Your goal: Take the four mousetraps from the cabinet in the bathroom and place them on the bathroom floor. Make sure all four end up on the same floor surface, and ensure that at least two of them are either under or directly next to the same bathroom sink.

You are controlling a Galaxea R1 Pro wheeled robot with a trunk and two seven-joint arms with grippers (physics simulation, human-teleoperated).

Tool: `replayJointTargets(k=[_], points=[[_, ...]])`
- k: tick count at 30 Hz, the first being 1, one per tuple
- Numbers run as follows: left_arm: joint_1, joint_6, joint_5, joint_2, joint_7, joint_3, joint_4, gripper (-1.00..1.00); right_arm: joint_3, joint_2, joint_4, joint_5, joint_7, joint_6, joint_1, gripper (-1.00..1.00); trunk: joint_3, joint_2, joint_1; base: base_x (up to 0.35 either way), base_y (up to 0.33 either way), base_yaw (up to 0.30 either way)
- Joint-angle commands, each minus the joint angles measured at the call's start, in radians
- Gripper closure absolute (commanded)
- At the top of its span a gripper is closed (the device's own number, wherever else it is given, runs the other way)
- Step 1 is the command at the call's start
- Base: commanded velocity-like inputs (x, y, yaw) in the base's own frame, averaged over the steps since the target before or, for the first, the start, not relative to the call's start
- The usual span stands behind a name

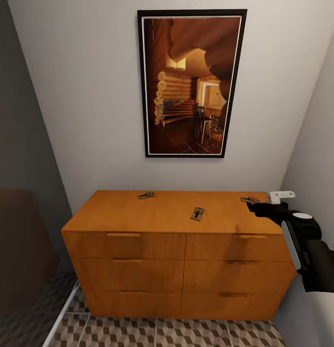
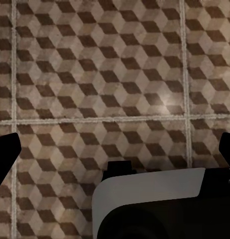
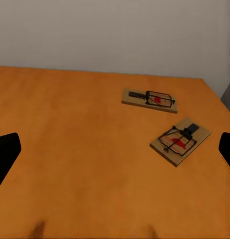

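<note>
Nearest to us, our left gripper [image 2: 115, 149] hangs over the bathroom floor [image 2: 95, 74] of large square tiles printed with brown, beige and white cubes; in the left wrist view its two dark fingertips [image 2: 5, 154] sit at opposite edges of the frame, so the jaws are spread wide with nothing between them.

Our black right gripper [image 1: 256, 206] reaches over the right end of the wide, low orange-brown wooden cabinet [image 1: 138, 262], a chest of drawers with flat wooden bar handles. In the right wrist view its dark fingertips [image 3: 5, 154] likewise stand far apart at the frame edges, released and empty, above the cabinet top.

Small flat tan wooden mousetraps with dark wire and a red mark lie on that top. In the head view, one mousetrap [image 1: 197, 213] sits near the middle, another [image 1: 146, 195] farther back toward the wall, and a third [image 1: 249, 199] at the right rear, just beside our right gripper. The right wrist view shows two traps [image 3: 180, 141] lying near each other but apart.

Behind the cabinet, a tall black-framed picture of a log-cabin interior [image 1: 191, 84] hangs on the pale wall.
</note>
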Motion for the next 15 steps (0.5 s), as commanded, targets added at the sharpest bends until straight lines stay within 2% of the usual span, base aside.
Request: replayJointTargets(k=[1, 5, 12, 15], points=[[-0.001, -0.003, 0.0, 0.0, -0.001, -0.003, 0.001, -1.0, -0.001, -0.003, 0.002, 0.002, 0.005, 0.002, -0.001, -1.0, -0.001, -0.001, 0.0, 0.003, 0.0, 0.0], [-0.001, -0.003, 0.0, 0.0, -0.001, -0.004, 0.001, -1.0, -0.006, -0.009, 0.007, 0.002, 0.006, -0.001, -0.001, -1.0, -0.001, -0.001, 0.0, 0.001, 0.0, 0.0], [-0.001, -0.003, 0.0, 0.0, -0.001, -0.004, 0.001, -1.0, -0.082, -0.016, 0.031, 0.002, 0.042, -0.002, -0.001, -1.0, -0.001, -0.001, 0.0, 0.0, 0.0, 0.0], [-0.001, -0.003, 0.0, 0.0, -0.001, -0.004, 0.001, -1.0, -0.096, -0.017, 0.04, 0.004, 0.067, -0.002, -0.001, -1.0, -0.001, -0.001, 0.0, 0.0, 0.0, 0.0]])
